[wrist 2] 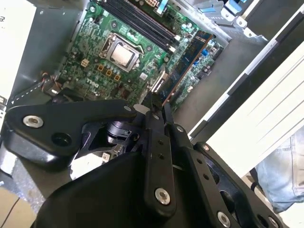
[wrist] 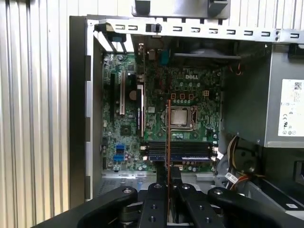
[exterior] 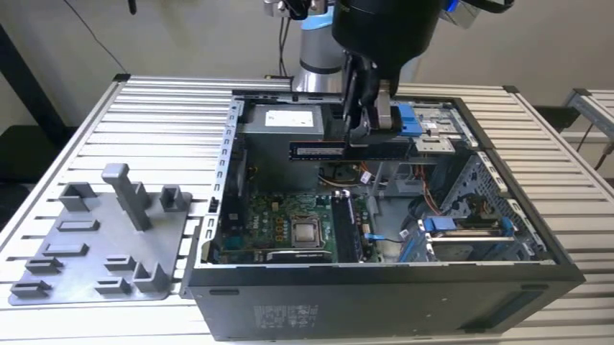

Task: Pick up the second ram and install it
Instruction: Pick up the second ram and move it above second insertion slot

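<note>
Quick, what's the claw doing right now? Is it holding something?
Claw: shut on the ram, holding it over the open case.

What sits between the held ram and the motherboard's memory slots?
Nothing: in the first wrist view the second ram hangs clear above the memory slots.

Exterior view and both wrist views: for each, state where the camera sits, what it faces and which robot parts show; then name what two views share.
Exterior view: off the arm, looking down into the computer case; shows the arm and the gripper holding the second ram.
First wrist view: on the arm, facing the motherboard along the second ram's edge; the gripper shows.
Second wrist view: on the arm, angled across the motherboard; the gripper shows.
Shared: the CPU socket in both wrist views.
</note>
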Controlling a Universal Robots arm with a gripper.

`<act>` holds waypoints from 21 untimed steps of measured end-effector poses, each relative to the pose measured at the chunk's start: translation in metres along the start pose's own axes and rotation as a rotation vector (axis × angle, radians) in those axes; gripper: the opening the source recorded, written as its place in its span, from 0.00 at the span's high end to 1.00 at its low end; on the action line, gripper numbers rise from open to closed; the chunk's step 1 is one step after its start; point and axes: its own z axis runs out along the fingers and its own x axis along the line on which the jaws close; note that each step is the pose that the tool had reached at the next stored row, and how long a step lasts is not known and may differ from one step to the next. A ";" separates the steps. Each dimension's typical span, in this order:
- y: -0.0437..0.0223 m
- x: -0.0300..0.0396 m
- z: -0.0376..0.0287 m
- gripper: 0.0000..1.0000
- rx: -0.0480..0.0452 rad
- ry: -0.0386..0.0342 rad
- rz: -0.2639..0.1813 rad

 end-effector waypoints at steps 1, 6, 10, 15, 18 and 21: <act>-0.0017 0.0000 0.0000 0.86 0.0000 0.0000 0.000; -0.0108 0.0001 0.0001 0.86 0.0000 0.0000 0.000; -0.0176 0.0001 0.0002 0.86 0.0000 0.0000 0.000; -0.0218 0.0001 0.0002 0.86 0.0000 0.0000 0.000; -0.0219 0.0001 0.0002 0.86 0.0001 0.0000 0.000; -0.0220 0.0001 0.0002 0.86 0.0000 0.0000 0.000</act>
